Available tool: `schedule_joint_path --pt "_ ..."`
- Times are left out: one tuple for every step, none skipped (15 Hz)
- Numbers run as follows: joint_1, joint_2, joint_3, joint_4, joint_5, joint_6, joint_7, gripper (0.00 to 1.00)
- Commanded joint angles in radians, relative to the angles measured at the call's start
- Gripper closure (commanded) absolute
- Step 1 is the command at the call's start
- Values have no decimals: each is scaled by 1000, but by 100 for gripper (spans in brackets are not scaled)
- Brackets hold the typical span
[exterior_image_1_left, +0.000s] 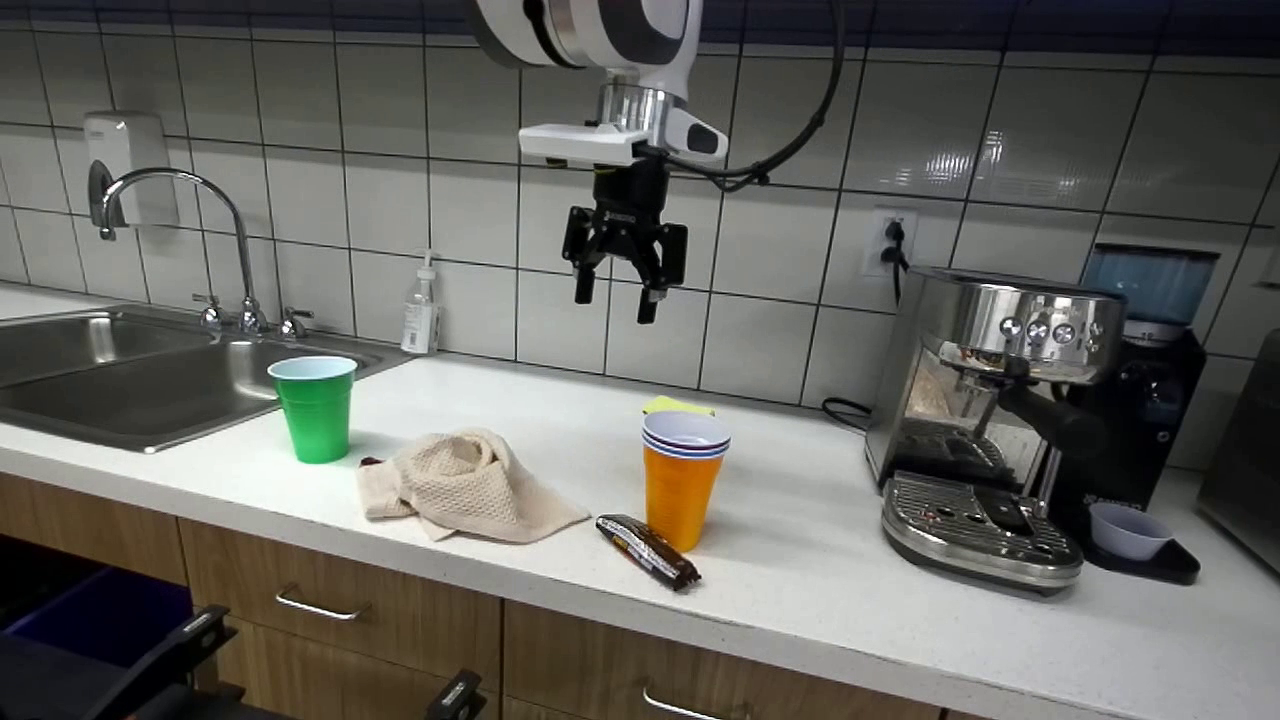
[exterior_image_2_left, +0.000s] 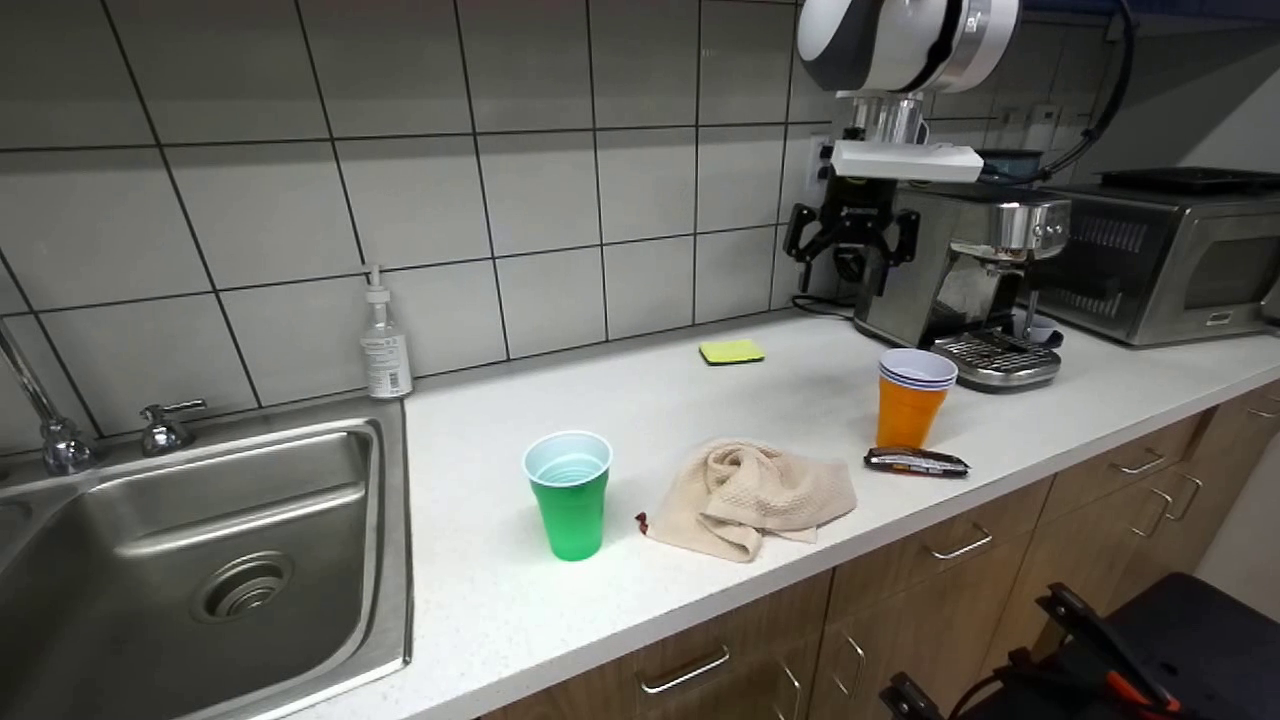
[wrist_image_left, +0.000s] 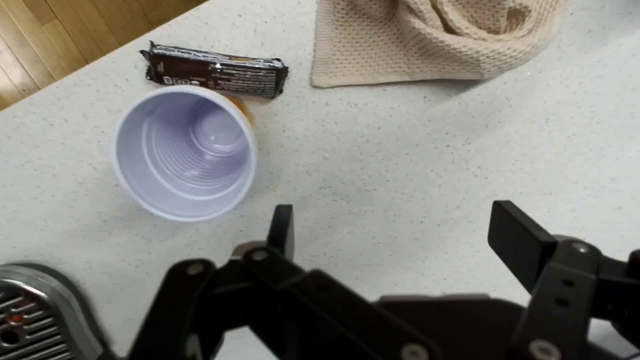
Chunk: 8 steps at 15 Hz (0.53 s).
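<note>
High above the white counter hangs my gripper (exterior_image_1_left: 616, 298), its fingers (wrist_image_left: 520, 242) spread wide with only bare counter seen between them. Nearest below is a stack of orange cups (exterior_image_1_left: 682, 495) with pale lilac insides, upright, left of the jaws in the wrist view. Close against its base lies a brown wrapped bar (wrist_image_left: 215, 72). A beige waffle cloth (exterior_image_2_left: 760, 490) is crumpled beside them, and a small dark red tip (exterior_image_2_left: 642, 522) pokes out from under it; the remainder is hidden. A green cup (exterior_image_2_left: 572, 510) stands upright on the cloth's sink side.
A yellow-green sponge (exterior_image_2_left: 731, 351) lies toward the tiled wall. The steel sink (exterior_image_2_left: 392, 560) and a soap bottle (exterior_image_1_left: 420, 310) are at one end. An espresso machine (exterior_image_1_left: 985, 530) and a microwave (exterior_image_2_left: 1150, 260) stand at the opposite end.
</note>
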Motion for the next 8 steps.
schedule_joint_path --pt "27 -9 39 24 33 -40 -73 0" --pt "36 -11 49 23 35 -40 -84 0" --pt "47 -15 60 23 30 -40 -89 0" --pt "58 -18 71 22 30 -42 -98 0" --pt "68 -20 81 20 29 -41 -104 0" --pt "80 -23 93 20 28 -43 -110 0" --pt "91 -26 103 21 27 -44 -116 0" --pt "102 -28 115 21 28 -44 -121 0"
